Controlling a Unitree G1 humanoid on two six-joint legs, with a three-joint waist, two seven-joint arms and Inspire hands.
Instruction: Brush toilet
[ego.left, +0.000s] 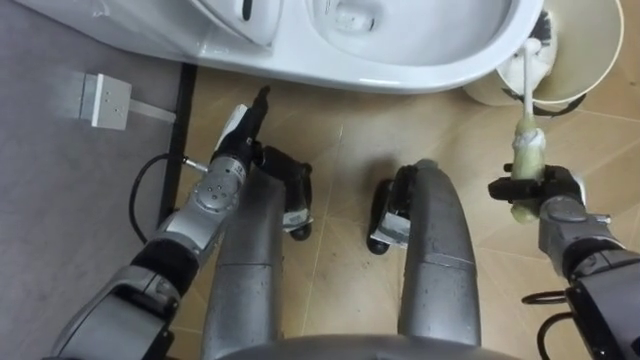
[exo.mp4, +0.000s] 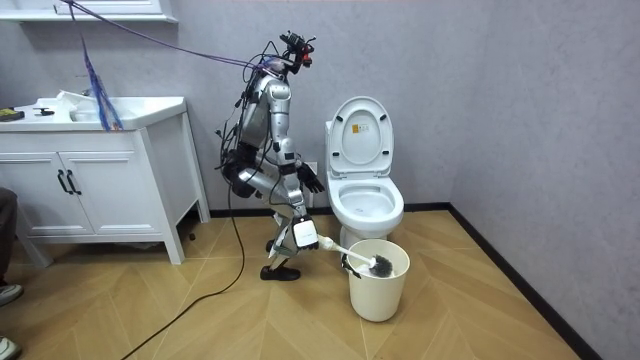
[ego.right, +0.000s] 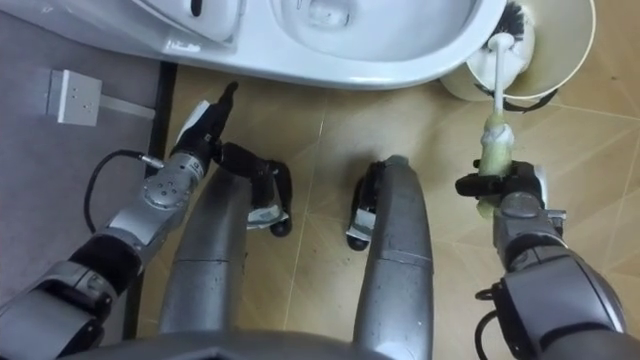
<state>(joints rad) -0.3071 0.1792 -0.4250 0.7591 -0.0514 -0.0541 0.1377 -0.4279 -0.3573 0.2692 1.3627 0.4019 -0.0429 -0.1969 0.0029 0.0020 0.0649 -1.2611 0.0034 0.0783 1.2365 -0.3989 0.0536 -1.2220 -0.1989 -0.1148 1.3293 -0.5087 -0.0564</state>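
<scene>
The toilet (ego.left: 400, 60) stands at 12 o'clock, lid (exo.mp4: 368, 135) up, and the pail (ego.left: 590, 75) at 1 o'clock. The brush (ego.left: 523, 95) has its bristles at the pail's mouth and its handle clamped in the right hand (ego.left: 545, 195), while the left hand (ego.left: 238, 135) is idle at 10 o'clock, fingers straight. Brushing looks not yet begun, and the next move calls for swinging the bristles left into the toilet; the lid's label (exo.mp4: 352, 124) is too small to read.

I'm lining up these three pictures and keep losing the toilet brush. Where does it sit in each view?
Left eye view: the toilet brush is at upper right, handle in the right robot hand, head over the bucket.
Right eye view: upper right too, upright above that hand.
Room view: low at centre, slanting into the bucket.
Shared landmark: the cream bucket beside the toilet.
</scene>
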